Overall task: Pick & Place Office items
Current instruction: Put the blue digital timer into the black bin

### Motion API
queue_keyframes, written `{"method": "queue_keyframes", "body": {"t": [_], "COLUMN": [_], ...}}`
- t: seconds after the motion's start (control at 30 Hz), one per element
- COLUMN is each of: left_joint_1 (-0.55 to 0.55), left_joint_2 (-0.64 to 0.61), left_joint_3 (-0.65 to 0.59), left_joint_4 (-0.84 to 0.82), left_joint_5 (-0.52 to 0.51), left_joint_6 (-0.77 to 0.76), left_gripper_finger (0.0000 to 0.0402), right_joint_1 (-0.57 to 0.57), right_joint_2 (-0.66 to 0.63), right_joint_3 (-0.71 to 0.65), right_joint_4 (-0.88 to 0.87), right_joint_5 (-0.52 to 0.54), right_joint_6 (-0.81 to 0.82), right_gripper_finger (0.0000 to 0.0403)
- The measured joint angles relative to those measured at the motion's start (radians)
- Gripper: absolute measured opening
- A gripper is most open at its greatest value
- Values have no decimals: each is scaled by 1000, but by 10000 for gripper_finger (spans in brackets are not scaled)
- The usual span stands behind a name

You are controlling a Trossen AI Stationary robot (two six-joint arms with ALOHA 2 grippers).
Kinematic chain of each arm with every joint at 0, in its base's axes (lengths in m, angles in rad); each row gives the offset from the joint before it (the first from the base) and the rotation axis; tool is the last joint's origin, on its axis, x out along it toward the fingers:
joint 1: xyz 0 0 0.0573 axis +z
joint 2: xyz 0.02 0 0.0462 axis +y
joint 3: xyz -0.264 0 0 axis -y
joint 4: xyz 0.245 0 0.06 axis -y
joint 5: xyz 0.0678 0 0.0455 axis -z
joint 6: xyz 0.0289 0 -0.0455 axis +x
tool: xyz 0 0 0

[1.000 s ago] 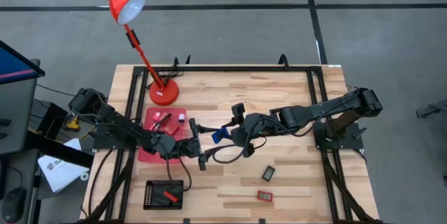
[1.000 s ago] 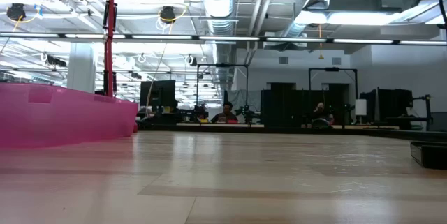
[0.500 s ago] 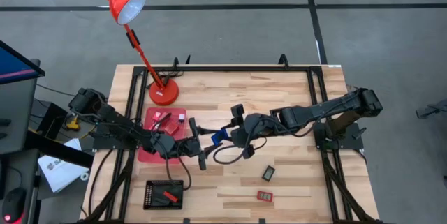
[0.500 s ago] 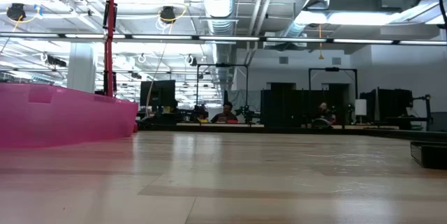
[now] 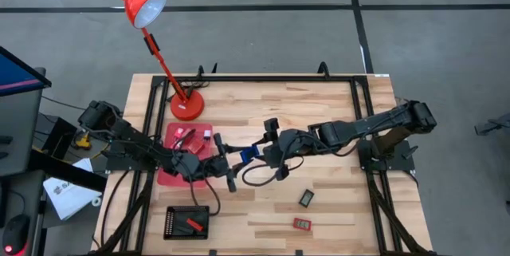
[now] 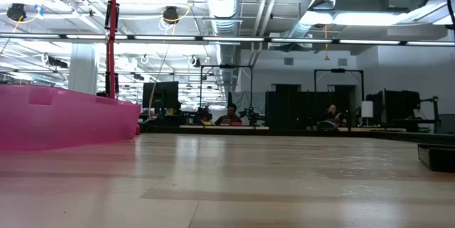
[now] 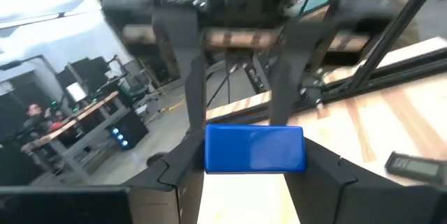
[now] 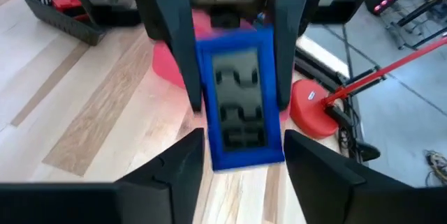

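Note:
A small blue office item (image 5: pixel 249 154) with a grey face (image 8: pixel 239 95) hangs in the air over the middle of the table, between my two grippers. My left gripper (image 5: pixel 237 159) reaches in from the table's left and is shut on it. My right gripper (image 5: pixel 258 153) reaches in from the right. It is open, its fingertips (image 8: pixel 192 147) beside the item's near end. A black item (image 5: pixel 307 198) and a red item (image 5: pixel 301 224) lie flat on the wood at the near right. My left gripper pinches the blue item by its two opposite sides (image 8: pixel 201 77) between its two fingers (image 7: pixel 183 165). The fingers come in level from the table's left. The item sits clear of the table. Whether my right gripper's fingertips touch the item's other end (image 8: pixel 244 155) I cannot tell.
A red tray (image 5: pixel 169 172) with small pieces sits at the left, its pink wall (image 6: pixel 64 118) in the low view. A black tray (image 5: pixel 177 222) holding a red piece stands at the near left. The red desk lamp's base (image 5: pixel 186 107) is at the far left.

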Motion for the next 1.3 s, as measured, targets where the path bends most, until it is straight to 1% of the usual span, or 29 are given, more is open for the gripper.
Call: {"method": "queue_keyframes", "body": {"t": [0.2,0.27,0.33,0.4,0.5,0.57,0.6,0.7,0.77,0.83,0.9,0.97,1.0,1.07,1.17,1.23,1.3], "left_joint_1": [0,-5,-17,-40,-84,-110,-119,-125,-124,-133,-154,-181,-199,-252,-339,-401,-462], "left_joint_2": [-21,-40,-70,-121,-234,-318,-358,-467,-518,-540,-549,-530,-519,-494,-442,-396,-342], "left_joint_3": [0,0,0,0,0,0,0,0,0,-8,-23,-30,-31,-31,-31,-31,-31], "left_joint_4": [-44,-96,-176,-292,-510,-666,-744,-981,-1102,-1152,-1174,-1157,-1157,-1145,-1094,-1066,-1041], "left_joint_5": [-46,-89,-141,-186,-181,-133,-92,94,215,313,455,606,658,704,707,682,634], "left_joint_6": [0,-2,-11,-55,-174,-290,-361,-604,-755,-873,-968,-1070,-1133,-1251,-1407,-1501,-1575], "left_gripper_finger": [160,160,159,157,158,160,160,158,157,158,160,160,160,160,160,160,160], "right_joint_1": [1,-4,-9,-13,-25,-32,-34,-35,-33,-24,-14,-2,3,19,41,60,79], "right_joint_2": [0,0,-4,-13,-30,-43,-49,-64,-73,-83,-94,-104,-109,-121,-132,-138,-140], "right_joint_3": [2,2,2,2,2,1,1,1,1,1,0,0,0,0,0,0,1], "right_joint_4": [-6,-22,-45,-71,-126,-162,-173,-195,-207,-218,-244,-265,-278,-276,-271,-283,-273], "right_joint_5": [62,91,121,138,138,138,138,137,135,134,134,136,137,138,139,149,168], "right_joint_6": [3,6,13,37,88,119,134,172,193,219,247,277,292,317,344,362,371], "right_gripper_finger": [225,232,234,234,232,232,232,232,232,232,232,232,232,232,232,232,232]}}
